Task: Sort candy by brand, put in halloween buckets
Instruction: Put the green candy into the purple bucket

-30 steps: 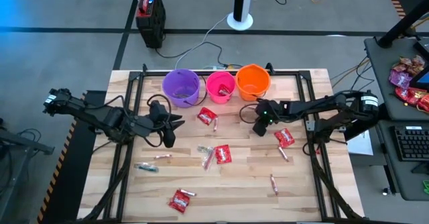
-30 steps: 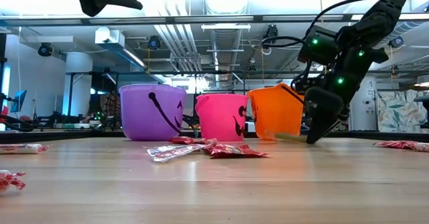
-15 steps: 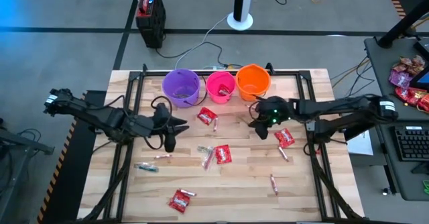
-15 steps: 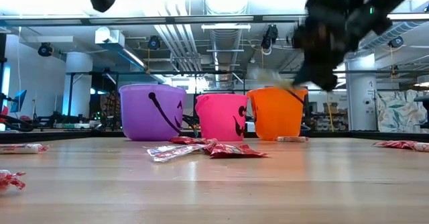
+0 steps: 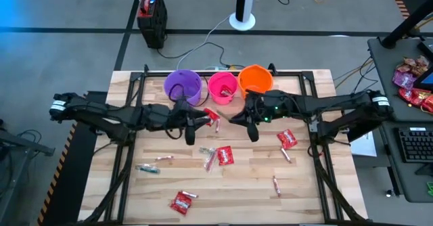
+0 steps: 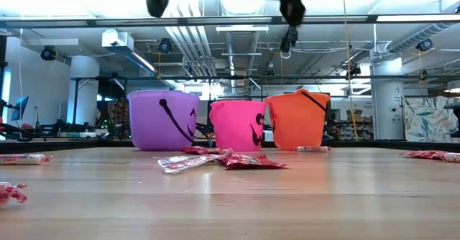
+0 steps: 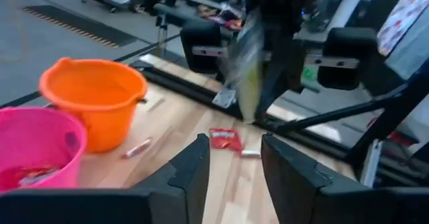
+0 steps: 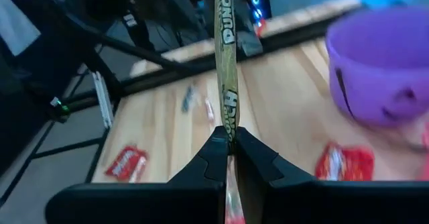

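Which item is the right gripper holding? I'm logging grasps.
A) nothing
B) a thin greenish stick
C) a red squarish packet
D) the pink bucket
B: the right wrist view shows the right gripper shut on a thin greenish stick standing up from between its fingers.

**Both arms converging near the pails**

The right gripper (image 5: 238, 118), now pinched shut on a thin greenish candy stick (image 8: 226, 70), is lifting off the wooden table and swinging leftward from beside the orange plastic pail (image 5: 255, 81). The left gripper (image 5: 203, 121) is travelling rightward past the purple plastic pail (image 5: 183, 87), its jaws widening.
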{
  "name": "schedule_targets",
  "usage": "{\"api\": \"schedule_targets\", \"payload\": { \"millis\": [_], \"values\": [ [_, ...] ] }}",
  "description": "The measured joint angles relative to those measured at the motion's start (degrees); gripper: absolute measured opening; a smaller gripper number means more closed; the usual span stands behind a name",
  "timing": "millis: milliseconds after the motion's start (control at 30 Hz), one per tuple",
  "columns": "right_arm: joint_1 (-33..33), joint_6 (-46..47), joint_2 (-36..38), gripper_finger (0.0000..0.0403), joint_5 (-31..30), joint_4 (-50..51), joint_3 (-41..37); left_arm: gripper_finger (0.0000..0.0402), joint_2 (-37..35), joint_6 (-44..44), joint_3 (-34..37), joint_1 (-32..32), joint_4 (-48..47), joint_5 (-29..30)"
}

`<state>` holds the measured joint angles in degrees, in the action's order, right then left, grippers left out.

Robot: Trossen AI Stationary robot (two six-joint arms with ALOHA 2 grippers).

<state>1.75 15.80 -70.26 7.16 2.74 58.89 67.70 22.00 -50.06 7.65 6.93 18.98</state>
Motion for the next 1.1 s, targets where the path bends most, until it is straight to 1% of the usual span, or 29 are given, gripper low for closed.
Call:
{"api": "schedule_targets", "payload": {
  "millis": [133, 233, 367, 433, 500, 567, 633, 700, 733, 833, 933, 1000, 1100],
  "values": [
    [-0.2, -2.0, -2.7, 0.0009, 1.0, 0.1, 4.7, 0.0152, 1.6, -0.1, 0.0, -0.5, 7.1, -3.2],
    [-0.3, -3.6, -4.7, 0.0009, 2.2, 0.6, 7.2, 0.0168, 2.3, -0.1, 0.0, -0.5, 11.8, -4.0],
    [-0.4, -3.9, -7.2, 0.0009, 4.4, 0.3, 9.2, 0.0175, 3.1, -0.4, 0.0, -0.7, 14.9, -4.0],
    [-0.4, -3.9, -8.3, 0.0009, 4.9, 0.4, 9.4, 0.0175, 3.4, -1.3, 0.0, -0.7, 16.9, -5.1],
    [-0.6, -3.9, -9.0, 0.0009, 4.9, 0.7, 9.5, 0.0163, 3.2, -1.4, 0.0, -0.6, 16.9, -5.1],
    [-0.6, -3.9, -9.1, 0.0009, 4.9, 0.4, 9.5, 0.0136, 3.1, -1.4, 0.0, -0.6, 16.3, -5.0],
    [-0.7, -3.9, -9.0, 0.0009, 4.9, 0.0, 9.4, 0.009, 2.7, -1.5, 0.0, -0.6, 15.8, -4.8],
    [-0.6, -3.9, -8.7, 0.0009, 4.9, -0.1, 9.3, 0.0034, 2.5, -1.5, 0.0, -0.7, 15.7, -4.8],
    [-0.6, -3.9, -8.6, 0.0009, 4.9, 0.1, 9.3, 0.0018, 2.5, -1.5, 0.0, -0.6, 15.7, -4.8],
    [-0.6, -2.7, -8.4, 0.0012, 4.6, 0.1, 9.3, 0.0011, 2.5, -1.4, 0.0, -0.6, 15.8, -4.6],
    [-0.4, -0.2, -8.3, 0.0031, 3.9, 1.0, 9.3, 0.0003, 2.4, -1.4, -0.6, -1.2, 13.8, -4.6],
    [-0.2, 1.1, -8.3, 0.0054, 2.5, 2.7, 9.6, 0.0002, 2.1, -1.4, -1.8, -2.1, 10.2, -4.6],
    [-0.1, 1.2, -8.3, 0.0093, -2.1, 6.3, 10.5, 0.0001, 1.8, -1.8, -5.0, -4.0, 1.1, -4.5]
  ]
}}
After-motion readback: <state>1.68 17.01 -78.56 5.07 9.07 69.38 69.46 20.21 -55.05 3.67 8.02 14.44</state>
